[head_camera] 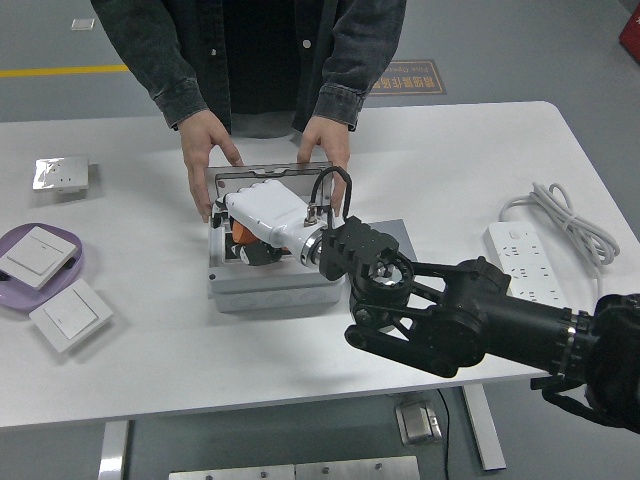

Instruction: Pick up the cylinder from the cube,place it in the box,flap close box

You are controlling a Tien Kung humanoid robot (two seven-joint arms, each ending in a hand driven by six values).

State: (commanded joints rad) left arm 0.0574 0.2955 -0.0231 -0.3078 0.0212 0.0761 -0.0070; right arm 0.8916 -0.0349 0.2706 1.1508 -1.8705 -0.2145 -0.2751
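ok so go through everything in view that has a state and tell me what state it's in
Box: open, lid upright at the back.
Person's hands: both holding the box's lid.
Right hand: inside the box, over something orange.
Power strip: cable coiled, lying on the table.
Purple plate: holds one wall switch.

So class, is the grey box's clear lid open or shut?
Open: the clear lid stands raised behind the grey box, with the robot's white hand inside.

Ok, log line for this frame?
right hand: over open box, orange cylinder beneath | person's hands: steadying box | left arm: unseen
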